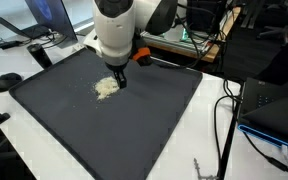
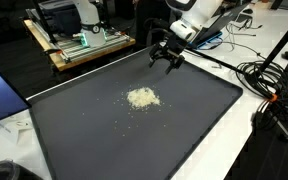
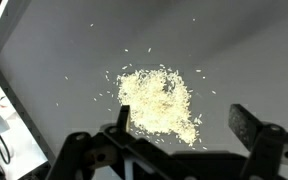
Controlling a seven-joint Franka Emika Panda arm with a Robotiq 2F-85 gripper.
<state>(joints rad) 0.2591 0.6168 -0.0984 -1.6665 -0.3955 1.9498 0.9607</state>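
A small heap of pale, rice-like grains [image 1: 106,87] [image 2: 142,97] lies near the middle of a dark grey mat [image 1: 134,130] [image 2: 104,130], with loose grains scattered around it. My gripper [image 1: 119,76] [image 2: 166,58] hangs open above the mat, clear of the heap and holding nothing. In the wrist view the heap [image 3: 156,98] lies just beyond my gripper [image 3: 184,122]. The left fingertip [image 3: 124,116] stands over the heap's edge and the right fingertip [image 3: 244,122] over bare mat.
The mat lies on a white table [image 1: 219,130]. A wooden board with electronics [image 2: 84,45] stands beyond one edge of the mat. Cables [image 2: 269,95] and a laptop [image 1: 279,110] lie beside another edge. A monitor [image 1: 44,22] and a mouse [image 1: 8,81] sit at the far corner.
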